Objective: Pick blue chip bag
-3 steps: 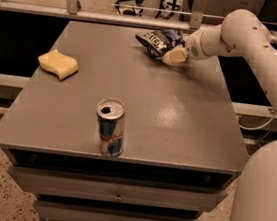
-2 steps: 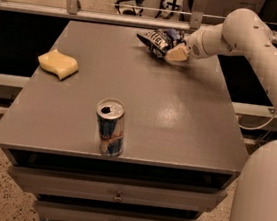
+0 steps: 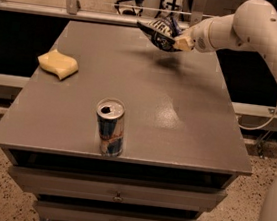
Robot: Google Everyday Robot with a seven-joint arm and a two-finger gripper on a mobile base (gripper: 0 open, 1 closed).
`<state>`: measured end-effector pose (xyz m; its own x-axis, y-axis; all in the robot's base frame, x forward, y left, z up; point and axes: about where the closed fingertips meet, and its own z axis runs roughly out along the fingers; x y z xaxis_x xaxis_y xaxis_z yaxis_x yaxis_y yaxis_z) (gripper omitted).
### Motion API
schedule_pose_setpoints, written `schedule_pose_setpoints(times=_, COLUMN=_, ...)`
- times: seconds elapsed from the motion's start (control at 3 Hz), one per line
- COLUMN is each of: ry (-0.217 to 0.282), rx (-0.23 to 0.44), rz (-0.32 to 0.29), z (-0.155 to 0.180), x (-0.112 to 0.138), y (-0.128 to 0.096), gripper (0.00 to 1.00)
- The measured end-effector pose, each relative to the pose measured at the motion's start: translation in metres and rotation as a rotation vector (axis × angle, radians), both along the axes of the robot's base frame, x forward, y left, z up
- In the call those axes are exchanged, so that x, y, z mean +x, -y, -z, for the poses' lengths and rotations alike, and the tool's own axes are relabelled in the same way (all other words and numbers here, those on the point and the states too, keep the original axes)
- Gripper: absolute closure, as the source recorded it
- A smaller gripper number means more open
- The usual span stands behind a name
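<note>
Over the far right of the surface (image 3: 188, 118), the gripper (image 3: 177, 39) has its fingers (image 3: 183, 44) clamped on the blue chip bag (image 3: 157, 30), held just clear, its long axis running leftward from them.

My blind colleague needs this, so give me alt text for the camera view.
The gripper holds the chip bag just above the far right of a grey table, its shadow beneath. A yellow sponge lies at the left, and an open can stands near the front edge.
</note>
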<state>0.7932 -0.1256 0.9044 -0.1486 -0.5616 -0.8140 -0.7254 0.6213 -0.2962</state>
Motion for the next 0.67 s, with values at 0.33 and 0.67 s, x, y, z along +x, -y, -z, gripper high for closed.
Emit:
schedule_pose_setpoints(times=0.33, ry=0.051, rx=0.042, rz=-0.102, z=-0.029, x=-0.032, y=-0.026, gripper=1.00)
schedule_pose_setpoints(times=0.67, ry=0.080, rx=0.109, rz=-0.195, z=-0.053, x=-0.065, y=-0.050, gripper=1.00)
